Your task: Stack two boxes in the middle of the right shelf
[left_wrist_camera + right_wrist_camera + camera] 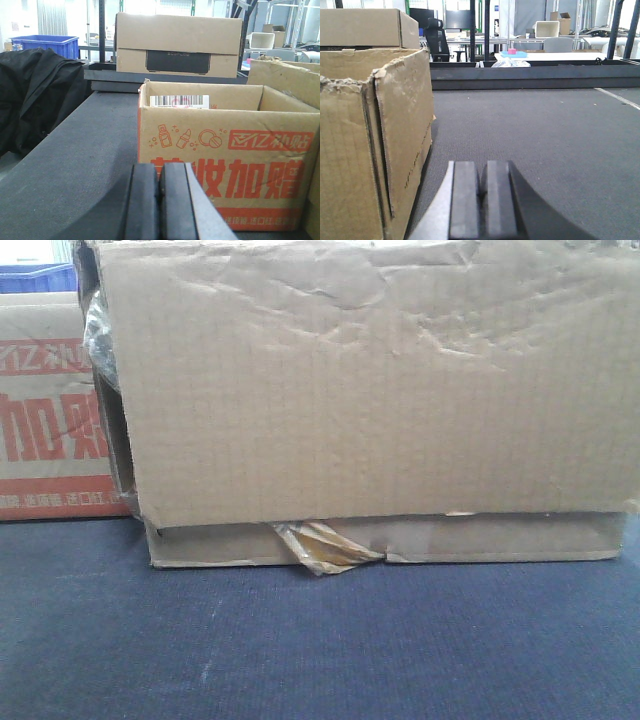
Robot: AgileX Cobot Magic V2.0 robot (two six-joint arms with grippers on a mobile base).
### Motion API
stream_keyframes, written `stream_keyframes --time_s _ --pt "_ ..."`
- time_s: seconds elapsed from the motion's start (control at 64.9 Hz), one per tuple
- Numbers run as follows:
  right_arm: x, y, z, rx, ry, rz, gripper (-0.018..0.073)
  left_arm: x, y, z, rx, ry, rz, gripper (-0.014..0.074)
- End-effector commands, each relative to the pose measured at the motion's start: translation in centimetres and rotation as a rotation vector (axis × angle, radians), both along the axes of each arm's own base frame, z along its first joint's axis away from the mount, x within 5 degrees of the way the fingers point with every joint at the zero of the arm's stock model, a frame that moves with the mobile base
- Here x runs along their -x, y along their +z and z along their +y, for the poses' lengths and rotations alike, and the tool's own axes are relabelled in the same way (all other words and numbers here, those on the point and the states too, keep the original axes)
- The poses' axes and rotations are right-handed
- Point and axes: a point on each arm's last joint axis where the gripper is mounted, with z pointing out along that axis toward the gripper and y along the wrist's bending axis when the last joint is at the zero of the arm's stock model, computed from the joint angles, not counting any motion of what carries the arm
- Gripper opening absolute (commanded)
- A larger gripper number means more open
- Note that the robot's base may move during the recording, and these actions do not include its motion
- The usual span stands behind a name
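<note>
- My left tool (159,200) has its pads pressed together, with nothing between them.
- My right tool (482,200) is likewise closed up and empty. It sits low over the table (545,130), just right of the plain box (370,390).
- The plain box stands on the table and fills the front view. Its top edge is torn.
- The printed box (225,150) stands just left of the plain box, open-topped, with my left tool close before it.
- A third box (177,45) rests well behind the plain box.
</note>
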Motion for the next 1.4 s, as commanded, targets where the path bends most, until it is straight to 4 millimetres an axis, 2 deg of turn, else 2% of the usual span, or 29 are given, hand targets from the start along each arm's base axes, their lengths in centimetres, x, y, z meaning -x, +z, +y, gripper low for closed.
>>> stream_keyframes --time_s 0.0,0.817,1.002,1.109,1.156,1.264,1.387 --pt "0.0 0.2 -0.1 0.0 -0.009 -0.027 -0.0154 0.1 0.3 0.0 0.005 0.004 -0.027 -0.0111" --pt "0.0 0.3 -0.1 0.0 -0.01 -0.033 -0.0154 0.1 0.4 0.0 0.005 0.004 -0.039 -0.0111" --pt "0.1 0.7 -0.1 -0.001 -0.017 -0.077 -0.0154 0.2 1.0 0.0 0.003 0.003 -0.103 -0.0111" --pt "0.2 1.3 -0.2 -0.006 -0.028 -0.152 -0.0154 0.5 2.2 0.0 -0.002 0.002 -0.242 -0.0111" --pt "0.4 2.6 -0.2 -0.007 -0.028 -0.191 -0.0154 0.7 3.0 0.0 -0.004 0.001 -0.279 -0.0111" --pt "1.7 6.8 -0.2 -0.011 -0.025 -0.305 -0.0154 1.8 6.8 -0.1 -0.01 0.002 -0.337 -0.0111" --pt "3.7 11.6 -0.1 -0.01 -0.009 -0.377 -0.0154 3.8 12.5 -0.1 -0.043 0.011 -0.393 -0.0111"
